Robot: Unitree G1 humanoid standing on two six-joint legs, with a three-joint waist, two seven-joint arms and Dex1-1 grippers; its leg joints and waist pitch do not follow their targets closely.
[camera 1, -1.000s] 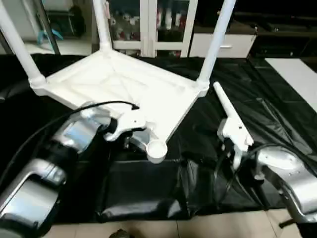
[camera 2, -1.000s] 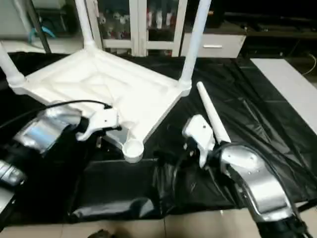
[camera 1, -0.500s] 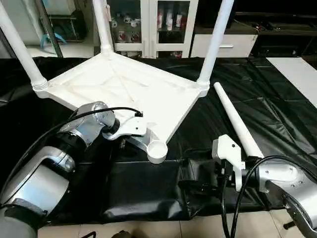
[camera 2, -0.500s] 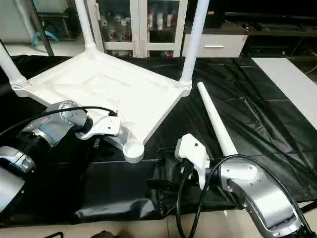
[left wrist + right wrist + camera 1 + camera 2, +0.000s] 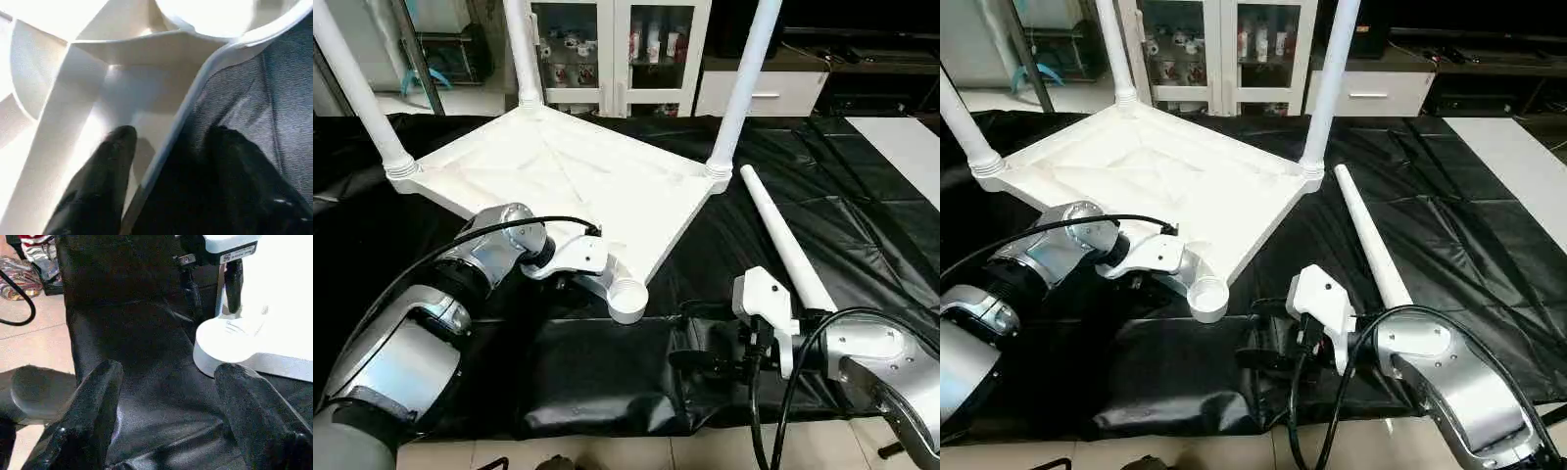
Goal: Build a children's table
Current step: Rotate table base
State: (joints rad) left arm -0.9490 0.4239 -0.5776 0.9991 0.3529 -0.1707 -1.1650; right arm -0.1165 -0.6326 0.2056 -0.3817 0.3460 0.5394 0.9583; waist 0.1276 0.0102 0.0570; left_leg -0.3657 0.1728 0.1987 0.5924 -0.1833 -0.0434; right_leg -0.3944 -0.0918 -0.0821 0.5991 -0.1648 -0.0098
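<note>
The children's table lies upside down: its white tabletop (image 5: 568,176) rests on the black-covered worktable with three legs (image 5: 744,88) standing in corner sockets. The near corner socket (image 5: 628,294) is empty. A fourth leg (image 5: 783,245) lies loose on the cloth to the right. My left gripper (image 5: 171,137) is open at that near corner, one finger inside the ribbed underside and one outside the rim. My right gripper (image 5: 168,374) is open over the black cloth near the front edge, nothing between its fingers, pointing toward the empty socket (image 5: 230,340).
A white board (image 5: 901,147) lies at the far right of the worktable. Glass-door cabinets (image 5: 617,49) stand behind it. The black cover (image 5: 597,372) bunches in folds along the front edge, with tiled floor below. Cables loop from both wrists.
My right gripper has drawn back from the loose leg's near end toward the front edge. My left gripper's fingers have narrowed around the tabletop rim. The head camera has shifted slightly.
</note>
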